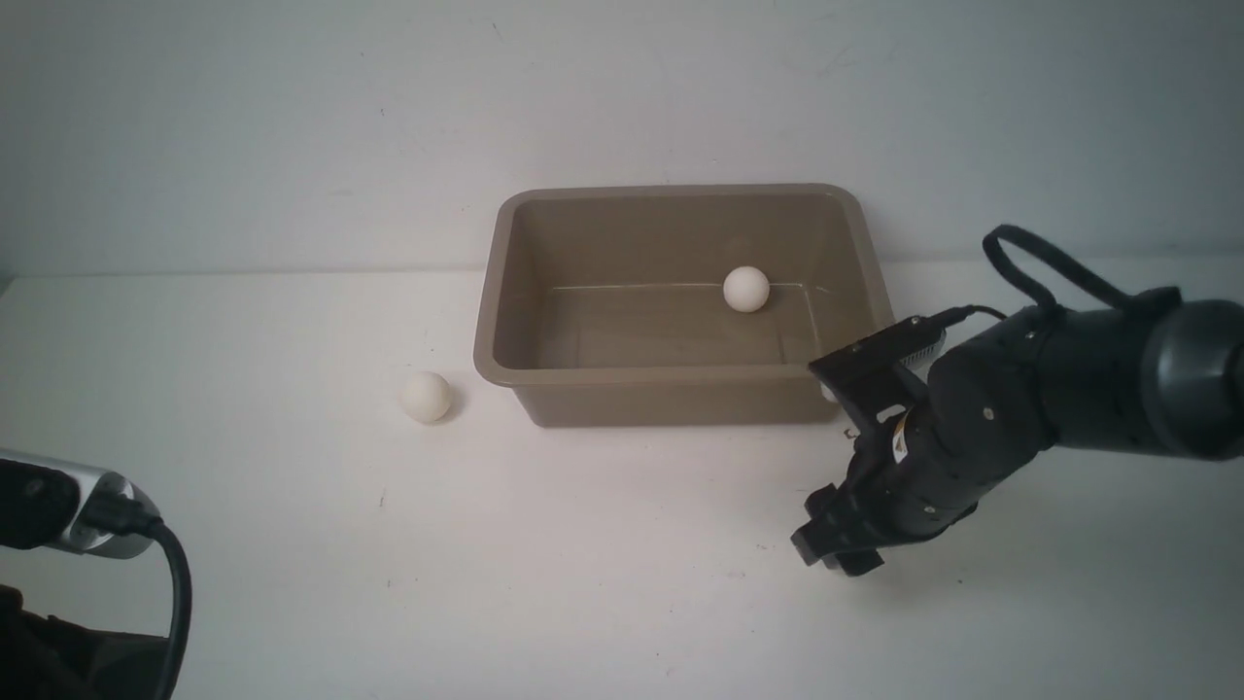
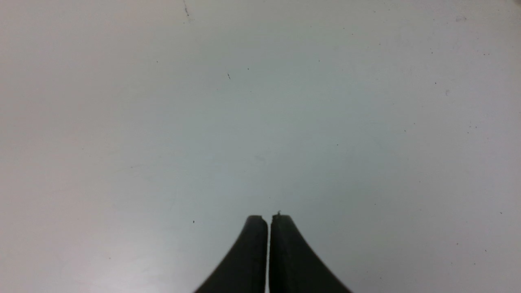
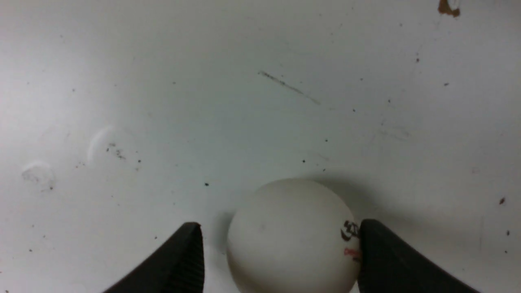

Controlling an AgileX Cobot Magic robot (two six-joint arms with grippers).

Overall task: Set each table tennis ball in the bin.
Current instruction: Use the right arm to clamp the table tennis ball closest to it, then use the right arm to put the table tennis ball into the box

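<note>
The white table (image 1: 583, 544) holds the bin (image 1: 671, 399), with one ball (image 1: 746, 289) inside it and another ball (image 1: 427, 397) just left of it. The right gripper (image 1: 838, 547), low near the bin's front right corner, stands wide around the third ball (image 3: 291, 238), one jaw touching, one apart. The left gripper (image 2: 268, 221) is pressed shut, empty. The third ball looks light, smooth and ready to roll, so a gentle pinch across its middle seems best.

My white table (image 1: 583, 583) bears the taupe bin (image 1: 680, 401), a ball (image 1: 427, 397) near its left wall, and a printed ball (image 3: 293, 240).
</note>
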